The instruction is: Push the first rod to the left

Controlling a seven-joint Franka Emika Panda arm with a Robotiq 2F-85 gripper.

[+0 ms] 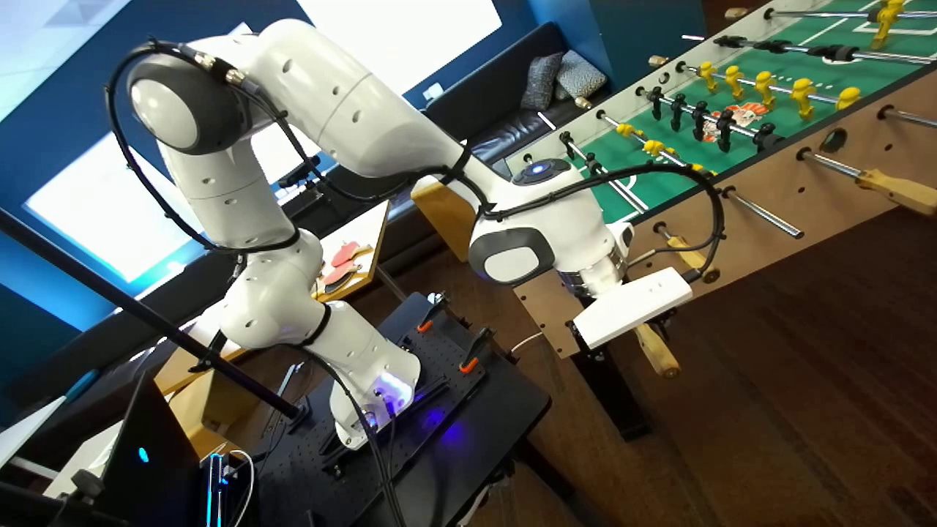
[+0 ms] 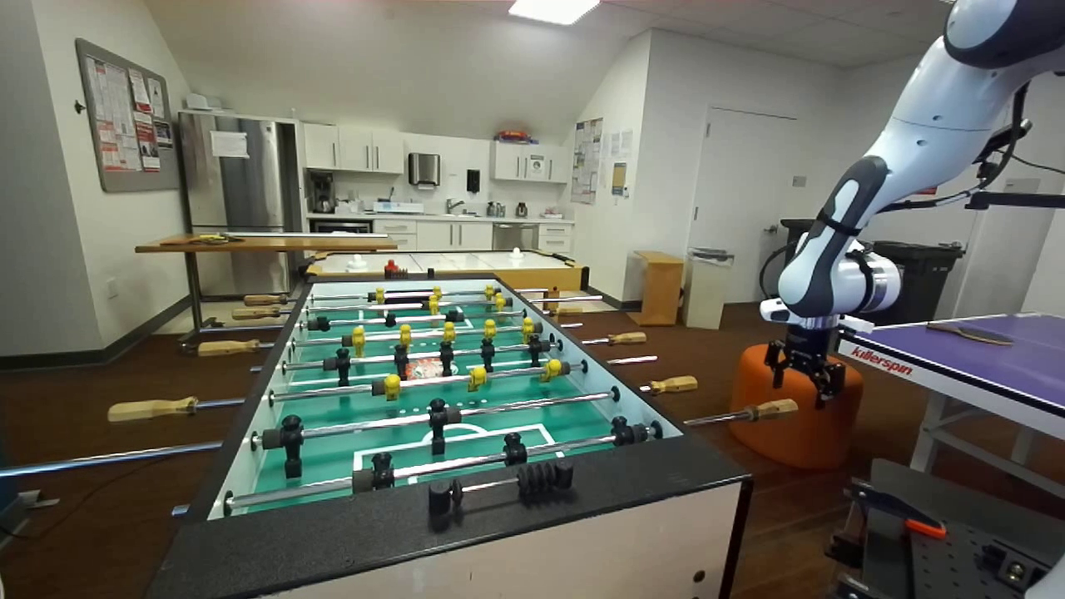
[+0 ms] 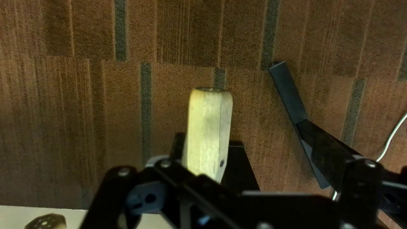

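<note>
The hand (image 2: pixel 800 388) gapes wide, empty. In an exterior view the first rod (image 2: pixel 449 466) bears black players (image 2: pixel 514 450) inside the table (image 2: pixel 291 541); the wrist view, only its handle (image 3: pixel 208 127).

1st rod (image 2: pixel 449 466) | silvery metal | tan wdn handle (image 2: pixel 774 408), sticking out | horiz. across foosball tbl (image 2: pixel 649 491), goal end

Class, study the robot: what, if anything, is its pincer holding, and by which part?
Nothing is held. The pincer stands open, and the first rod's wooden handle is not clamped in it.
</note>
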